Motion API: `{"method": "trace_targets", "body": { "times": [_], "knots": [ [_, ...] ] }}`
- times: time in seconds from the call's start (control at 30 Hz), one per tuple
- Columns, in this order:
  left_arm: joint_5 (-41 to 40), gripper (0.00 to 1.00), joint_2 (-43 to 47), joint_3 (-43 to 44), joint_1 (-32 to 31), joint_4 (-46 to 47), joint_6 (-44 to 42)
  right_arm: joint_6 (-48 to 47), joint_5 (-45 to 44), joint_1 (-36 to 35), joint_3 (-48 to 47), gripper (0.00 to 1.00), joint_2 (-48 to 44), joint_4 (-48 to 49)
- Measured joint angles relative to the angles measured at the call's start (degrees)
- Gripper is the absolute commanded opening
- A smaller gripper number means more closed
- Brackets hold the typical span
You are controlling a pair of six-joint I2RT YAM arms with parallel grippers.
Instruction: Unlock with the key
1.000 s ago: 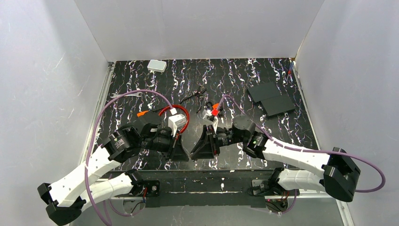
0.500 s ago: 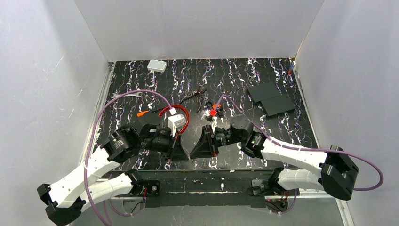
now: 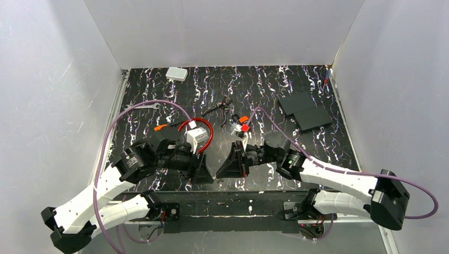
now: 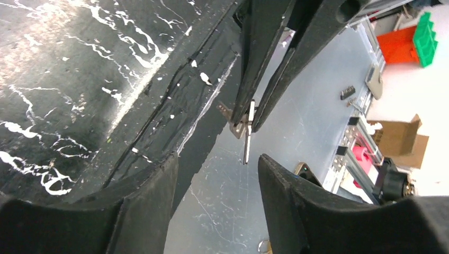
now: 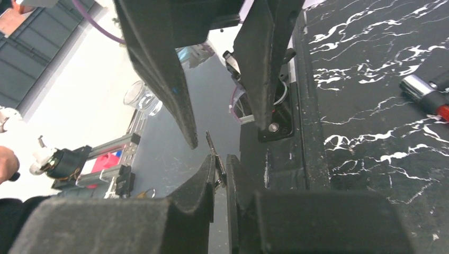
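The right claw (image 5: 219, 161) is narrow, pinching the key (image 5: 211, 148) between its fingertips (image 5: 198, 182), thin end sticking out past them. The left claw (image 4: 217, 164) is open, fingers (image 4: 143, 201) apart; the key's thin end sits at the mouth of that gap, just beside one finger

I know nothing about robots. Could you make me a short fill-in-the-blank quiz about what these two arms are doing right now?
1. The right gripper is clamped on the tiny ____.
2. The left gripper stands ____, holding nothing.
3. The cable loop lying on the table is coloured ____.

Missing words: key; open; red.
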State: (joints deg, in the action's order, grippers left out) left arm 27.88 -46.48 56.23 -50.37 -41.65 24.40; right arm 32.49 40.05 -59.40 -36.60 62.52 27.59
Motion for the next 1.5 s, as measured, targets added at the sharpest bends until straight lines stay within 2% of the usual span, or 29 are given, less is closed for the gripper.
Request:
{"method": "trace_targets", "body": {
  "times": [0.17,0.37,0.4,0.43,0.47,0.5,0.57,0.67,0.7,0.77,1.1,1.2,1.33,1.47,1.5],
  "knots": [
    [-5.4,0.53,1.1,1.8,0.0,-2.3,-2.0,-1.0,-5.7,0.0,2.0,0.01,-4.2,-4.5],
    [-23.4,0.64,7.3,0.4,0.0,-1.2,-8.1,-0.5,-19.5,0.0,7.6,0.01,-12.0,-14.3],
    [-27.4,0.7,7.4,-0.3,0.0,-0.3,-8.9,-0.1,-22.0,0.0,8.0,0.01,-13.0,-15.4],
    [-32.5,0.75,6.6,-1.6,0.0,0.5,-9.7,0.5,-25.8,0.0,8.9,0.01,-14.9,-17.8],
    [-36.9,0.86,5.0,-2.6,0.0,1.5,-10.7,0.7,-28.1,0.0,9.4,0.01,-16.0,-18.9],
    [-41.5,0.86,0.7,-4.1,0.0,2.7,-12.5,1.0,-30.5,0.0,9.9,0.01,-16.5,-20.4],
    [-42.7,0.86,-6.9,-4.1,0.2,2.7,-15.4,1.4,-32.7,0.0,10.4,0.01,-16.4,-22.7],
    [-36.9,0.78,-22.7,-2.2,2.5,2.6,-20.4,1.6,-34.3,0.0,10.6,0.01,-17.2,-24.8],
    [-32.2,0.76,-26.6,-1.1,5.9,2.4,-22.3,1.6,-34.4,0.0,11.0,0.01,-18.1,-24.9],
    [-28.7,0.75,-31.7,1.0,10.6,3.3,-24.3,1.5,-34.3,0.0,11.2,0.01,-19.1,-25.5],
    [-24.9,0.59,-51.3,5.3,17.2,4.7,-26.2,0.5,-33.8,0.0,12.1,0.01,-23.2,-28.2],
    [-25.4,0.51,-54.6,7.1,18.1,3.5,-25.4,0.1,-33.7,0.0,12.1,0.01,-23.5,-29.3],
    [-27.1,0.21,-55.9,8.3,18.1,3.1,-23.5,-0.6,-33.4,0.0,12.1,0.01,-23.6,-31.0],
    [-27.7,0.0,-56.8,9.1,18.7,2.5,-21.4,-1.4,-33.4,0.0,12.0,0.01,-23.5,-31.9],
    [-27.7,0.0,-56.9,9.3,18.7,2.5,-20.4,-1.4,-33.4,0.0,11.9,0.01,-23.5,-32.2]
  ]
}}
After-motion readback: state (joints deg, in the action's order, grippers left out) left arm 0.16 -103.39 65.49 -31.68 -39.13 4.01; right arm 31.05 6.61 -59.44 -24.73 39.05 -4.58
